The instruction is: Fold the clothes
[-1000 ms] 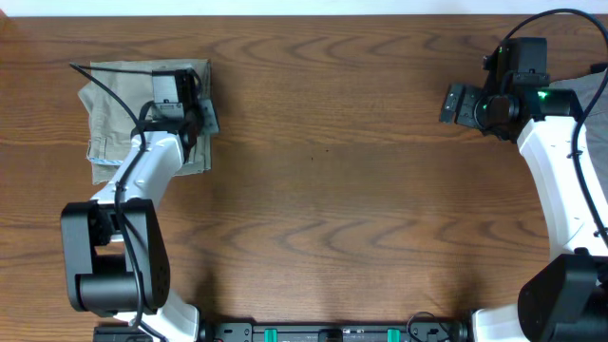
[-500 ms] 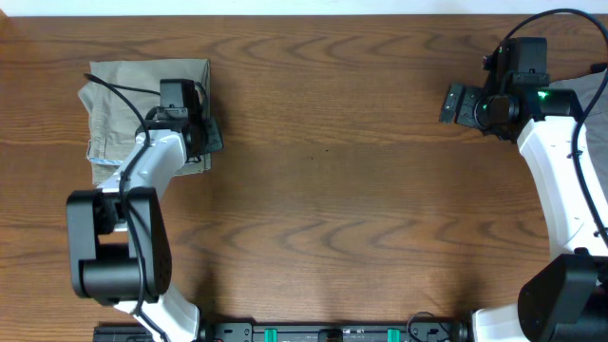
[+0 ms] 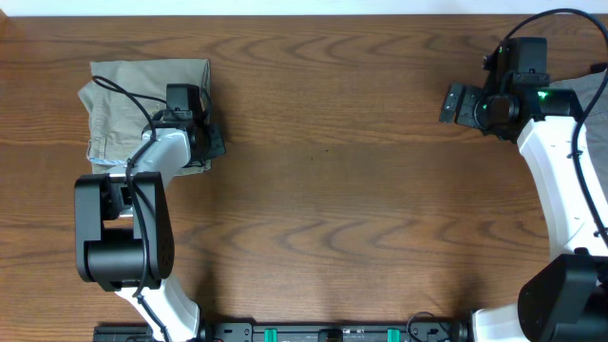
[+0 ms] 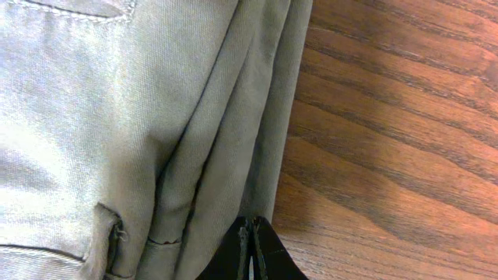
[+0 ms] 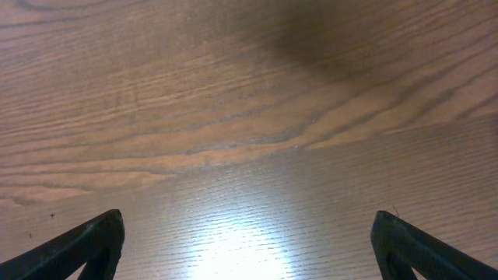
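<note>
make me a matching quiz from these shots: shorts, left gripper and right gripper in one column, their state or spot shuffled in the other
1. shorts
2. left gripper
3. right gripper

a. open, above bare wood
b. folded, at the far left of the table
c. shut, at the cloth's edge

Pairs: 1-b, 2-c, 3-a

Matt woven cloth shorts (image 3: 133,76), glossy wood table (image 3: 332,190)

Overhead looks straight down at whole bench (image 3: 332,190), left wrist close over shorts (image 4: 117,117) edge (overhead shares it), right wrist faces bench wood.
</note>
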Controlling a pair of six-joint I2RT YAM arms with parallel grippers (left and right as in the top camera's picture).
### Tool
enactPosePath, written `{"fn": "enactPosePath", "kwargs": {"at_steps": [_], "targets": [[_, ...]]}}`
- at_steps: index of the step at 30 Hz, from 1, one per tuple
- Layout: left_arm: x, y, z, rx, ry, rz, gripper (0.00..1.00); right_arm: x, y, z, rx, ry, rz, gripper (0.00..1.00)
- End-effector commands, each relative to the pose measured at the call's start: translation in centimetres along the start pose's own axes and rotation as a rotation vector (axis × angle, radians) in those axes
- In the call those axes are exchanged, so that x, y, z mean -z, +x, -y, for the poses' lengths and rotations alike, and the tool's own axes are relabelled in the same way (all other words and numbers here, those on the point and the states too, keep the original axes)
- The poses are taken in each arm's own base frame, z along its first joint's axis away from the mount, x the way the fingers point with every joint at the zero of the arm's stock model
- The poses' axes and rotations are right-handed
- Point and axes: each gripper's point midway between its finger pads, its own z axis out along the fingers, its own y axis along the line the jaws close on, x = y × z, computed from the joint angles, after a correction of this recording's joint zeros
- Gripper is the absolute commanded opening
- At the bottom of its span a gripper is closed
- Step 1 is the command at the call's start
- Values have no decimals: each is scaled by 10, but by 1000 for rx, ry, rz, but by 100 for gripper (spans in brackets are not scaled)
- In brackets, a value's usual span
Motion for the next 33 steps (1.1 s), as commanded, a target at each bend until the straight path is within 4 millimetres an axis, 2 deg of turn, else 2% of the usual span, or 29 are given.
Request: {"fn": "enactPosePath", "kwargs": {"at_steps": [1, 8, 17, 21, 26, 31, 32, 33], "targets": [[-6, 7, -9, -37, -46, -20, 6, 0, -1, 1, 9, 8, 1, 99], [-4, 6, -31, -51, -169, -12, 6, 0, -1, 1, 8, 8, 1, 99], [-4, 6, -30, -47, -168, -11, 6, 0, -1, 1, 9, 8, 1, 99], [1, 2, -23, -38, -132, 4, 6, 0, -1, 1, 9, 8, 1, 99], [20, -12, -14, -23, -84, 58, 6, 0, -1, 1, 9, 8, 1, 99], [53, -33, -5, 11, -36, 156, 7, 0, -1, 1, 9, 8, 1, 99], [60, -38, -4, 24, -29, 180, 9, 0, -1, 1, 9, 8, 1, 99], [74, -48, -1, 31, -15, 228, 23, 0, 0, 1, 9, 7, 1, 99]]}}
